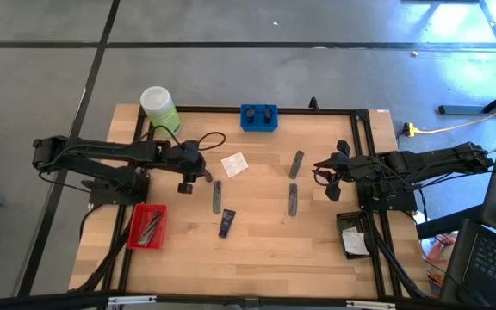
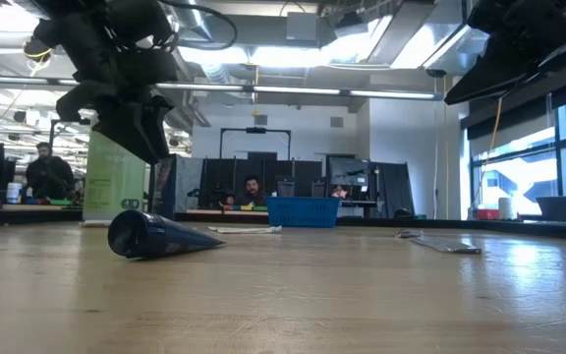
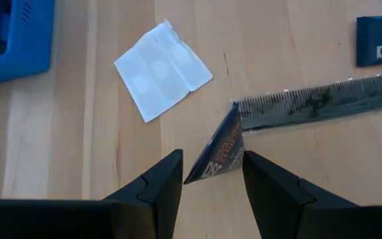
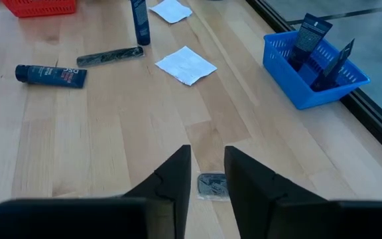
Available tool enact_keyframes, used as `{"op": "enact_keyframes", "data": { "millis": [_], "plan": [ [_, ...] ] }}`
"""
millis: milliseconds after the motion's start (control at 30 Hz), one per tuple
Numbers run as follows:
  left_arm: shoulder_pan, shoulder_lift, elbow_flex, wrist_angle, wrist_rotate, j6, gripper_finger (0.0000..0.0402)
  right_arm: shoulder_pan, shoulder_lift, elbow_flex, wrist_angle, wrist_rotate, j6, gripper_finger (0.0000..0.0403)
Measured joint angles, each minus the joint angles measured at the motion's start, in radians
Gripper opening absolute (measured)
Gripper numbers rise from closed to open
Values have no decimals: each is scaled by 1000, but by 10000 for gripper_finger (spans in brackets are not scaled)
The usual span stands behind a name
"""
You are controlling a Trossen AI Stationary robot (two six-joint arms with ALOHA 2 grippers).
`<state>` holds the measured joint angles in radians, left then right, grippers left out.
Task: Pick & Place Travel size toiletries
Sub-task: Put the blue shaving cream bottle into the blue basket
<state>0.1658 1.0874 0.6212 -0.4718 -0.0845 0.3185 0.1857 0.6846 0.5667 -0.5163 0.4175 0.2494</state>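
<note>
On the left of the wooden table (image 1: 317, 250), the left gripper (image 3: 212, 159) hangs above the boards, just beside a white sachet (image 3: 162, 70); its two dark fingers are part open at a small dark cone (image 3: 219, 147), a flat, pointed, printed packet not yet gripped, with the tip pointing away from the wrist. The cone looks light and thin, likely to bend or slip if squeezed near the tip; the broad lower part seems the safer hold. Under it lies a slim grey strip (image 3: 314, 103), toothed like a comb, stiff-looking and low; it would best be pinched across its narrow width. Near the table's front left stands a red tray (image 1: 136, 237); towards the middle lies a dark navy tube (image 1: 227, 223), soft-bodied and round, apt to roll. On the right, the right gripper (image 4: 207, 156) hovers high over the end of a second grey strip (image 4: 211, 186); its fingers stand narrowly apart, the strip showing in the gap beneath them; they do not appear to grip it yet.
</note>
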Motion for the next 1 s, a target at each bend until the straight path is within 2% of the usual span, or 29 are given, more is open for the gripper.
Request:
{"op": "enact_keyframes", "data": {
  "millis": [200,1000],
  "plan": [
    [0,0,0,-4,1,-8,147,0,0,0,0,0,0,88],
    [0,0,0,0,-1,-10,28,0,0,0,0,0,0,62]
  ]
}}
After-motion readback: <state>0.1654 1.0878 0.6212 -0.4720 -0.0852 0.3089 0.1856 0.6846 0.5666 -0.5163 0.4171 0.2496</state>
